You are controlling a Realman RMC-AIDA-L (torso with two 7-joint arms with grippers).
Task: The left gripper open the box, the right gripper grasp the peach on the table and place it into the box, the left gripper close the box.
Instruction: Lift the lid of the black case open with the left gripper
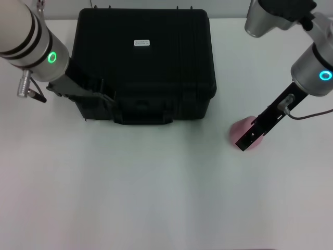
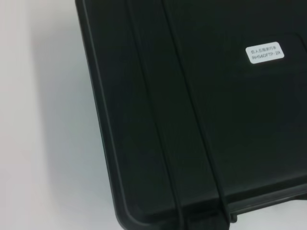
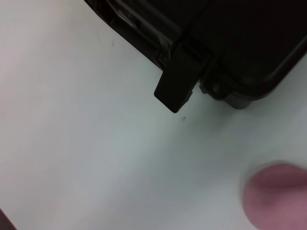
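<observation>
The black box point(image 1: 143, 62) stands at the back middle of the table with its lid down and a white label point(image 1: 141, 42) on top. My left gripper point(image 1: 106, 96) is at the box's front left corner, right against its front face. To the right of the box, the pink peach point(image 1: 239, 128) lies on the table, and my right gripper point(image 1: 243, 143) reaches down over its near right side. The left wrist view shows the ribbed lid of the box point(image 2: 201, 134). In the right wrist view the peach point(image 3: 279, 196) lies close by, and a latch point(image 3: 176, 86) hangs off the box's corner.
The white table point(image 1: 156, 198) stretches in front of the box and the peach. The left arm's thick white links lie along the table's left side, and the right arm comes in from the back right.
</observation>
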